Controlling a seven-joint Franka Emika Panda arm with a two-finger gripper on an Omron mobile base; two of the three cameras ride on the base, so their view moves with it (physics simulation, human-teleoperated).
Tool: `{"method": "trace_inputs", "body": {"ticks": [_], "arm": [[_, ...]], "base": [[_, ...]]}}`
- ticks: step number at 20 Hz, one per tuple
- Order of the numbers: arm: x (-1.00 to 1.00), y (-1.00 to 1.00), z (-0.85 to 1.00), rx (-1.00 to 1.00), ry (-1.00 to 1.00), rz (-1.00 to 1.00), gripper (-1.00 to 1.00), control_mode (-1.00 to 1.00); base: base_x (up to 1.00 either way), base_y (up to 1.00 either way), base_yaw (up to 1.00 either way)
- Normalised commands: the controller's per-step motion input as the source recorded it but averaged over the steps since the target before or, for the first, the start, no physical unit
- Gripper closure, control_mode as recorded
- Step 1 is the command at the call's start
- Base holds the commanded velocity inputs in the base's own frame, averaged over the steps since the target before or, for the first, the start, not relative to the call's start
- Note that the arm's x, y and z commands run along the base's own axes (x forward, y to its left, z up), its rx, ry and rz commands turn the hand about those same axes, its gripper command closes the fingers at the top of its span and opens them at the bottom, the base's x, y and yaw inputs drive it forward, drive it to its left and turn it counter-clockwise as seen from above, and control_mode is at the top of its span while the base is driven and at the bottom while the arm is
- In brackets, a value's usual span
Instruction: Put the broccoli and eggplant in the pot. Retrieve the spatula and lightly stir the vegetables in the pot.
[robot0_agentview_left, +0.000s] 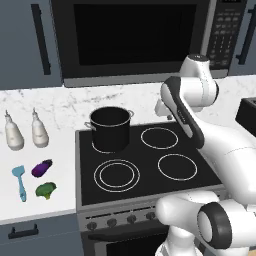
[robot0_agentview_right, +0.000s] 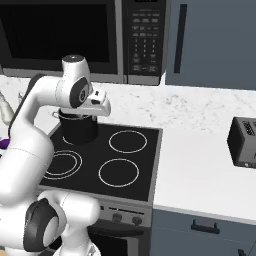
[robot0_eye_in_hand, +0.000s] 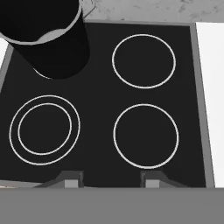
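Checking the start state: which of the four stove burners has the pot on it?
The back-left burner: the pot stands on it, while the other three rings lie bare on the stove.

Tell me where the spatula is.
In the left base view, the spatula lies on the counter left of the stove, beside the eggplant and broccoli.

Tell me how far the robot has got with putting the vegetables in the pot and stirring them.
Nothing looks done yet. The broccoli, the eggplant and the spatula all lie on the counter left of the stove, and the pot sits on the back-left burner. The gripper hangs above the stovetop, jaws apart and holding nothing. Both vegetables, fetching the spatula and stirring are left.
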Motion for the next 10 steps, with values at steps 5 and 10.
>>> {"method": "trace_inputs", "body": {"ticks": [5, 10], "arm": [[0.00, 0.00, 0.00, 0.00, 0.00, 0.00, -1.00, 1.00], [0.00, 0.00, 0.00, 0.00, 0.00, 0.00, -1.00, 1.00]], "base": [[-0.03, 0.00, 0.00], [-0.04, 0.54, 0.00]]}}
